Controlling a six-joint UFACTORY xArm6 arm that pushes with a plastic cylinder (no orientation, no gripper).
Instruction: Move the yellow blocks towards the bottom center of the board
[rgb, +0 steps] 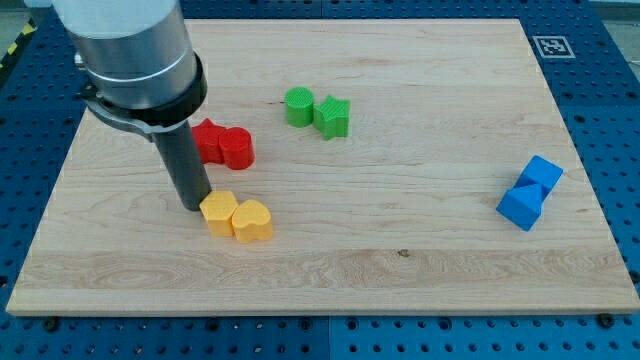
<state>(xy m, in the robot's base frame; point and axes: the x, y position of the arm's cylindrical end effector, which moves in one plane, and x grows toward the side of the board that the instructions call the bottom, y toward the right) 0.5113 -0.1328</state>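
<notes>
Our rod carries no claw, so there are no jaws to report; my tip (193, 206) rests on the wooden board (330, 270), touching the left side of the yellow hexagonal block (217, 212). The yellow heart block (252, 221) sits against that block's right, both left of centre on the near half. Just beyond them, the red star block (207, 139), partly hidden by our rod, touches the red cylinder (237, 149). Farther off, the green cylinder (299, 106) and green star block (334, 117) touch, and two blue blocks (530, 192) lie touching at the right edge.
</notes>
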